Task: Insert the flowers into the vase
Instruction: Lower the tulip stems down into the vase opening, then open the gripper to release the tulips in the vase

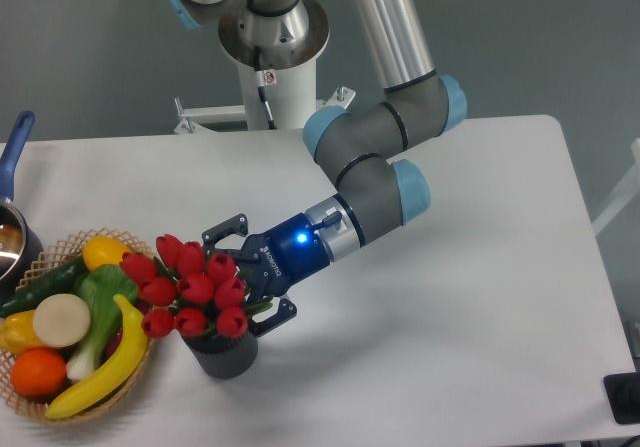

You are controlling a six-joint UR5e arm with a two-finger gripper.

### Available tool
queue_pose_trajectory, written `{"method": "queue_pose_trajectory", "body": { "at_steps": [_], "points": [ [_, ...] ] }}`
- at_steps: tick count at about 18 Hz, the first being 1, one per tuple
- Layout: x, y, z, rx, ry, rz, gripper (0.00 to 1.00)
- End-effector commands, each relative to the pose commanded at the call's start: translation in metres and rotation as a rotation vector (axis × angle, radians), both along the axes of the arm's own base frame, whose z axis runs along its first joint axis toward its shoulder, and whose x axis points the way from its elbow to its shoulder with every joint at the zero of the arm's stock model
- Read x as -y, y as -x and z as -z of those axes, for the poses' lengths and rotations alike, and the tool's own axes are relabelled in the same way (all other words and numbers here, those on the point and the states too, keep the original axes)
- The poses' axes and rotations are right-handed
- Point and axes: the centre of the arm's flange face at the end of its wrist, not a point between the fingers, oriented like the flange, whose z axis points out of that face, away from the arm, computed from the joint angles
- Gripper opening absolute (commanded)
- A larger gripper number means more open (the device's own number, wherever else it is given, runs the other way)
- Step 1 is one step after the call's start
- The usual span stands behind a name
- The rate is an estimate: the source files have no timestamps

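The flowers (193,289), a bunch of red tulip buds with green stems, stand with their stems in the mouth of the vase (226,355), a small dark grey ribbed cup on the table. The buds lean left over the vase's rim, toward the basket. My gripper (250,275) reaches in from the right, just behind and above the vase. It is open, with one finger (224,231) above the bunch and the other (280,313) by the vase's rim. The buds hide most of the stems between the fingertips.
A wicker basket (40,407) of fruit and vegetables sits directly left of the vase, almost touching the buds. A metal pot with a blue handle (14,147) stands at the far left edge. The robot's base (272,77) rises behind the table.
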Motion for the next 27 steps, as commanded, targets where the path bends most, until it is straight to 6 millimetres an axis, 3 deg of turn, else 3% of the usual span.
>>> {"method": "queue_pose_trajectory", "body": {
  "at_steps": [5,12,21,27],
  "points": [
    [0.003,0.001,-0.008,-0.024,-0.001,-0.006,1.0],
    [0.013,0.0,-0.033,-0.237,0.16,-0.05,1.0],
    [0.017,0.001,-0.034,-0.365,0.281,-0.077,1.0],
    [0.025,0.013,-0.092,-0.622,0.396,-0.167,1.0]
  ]
}}
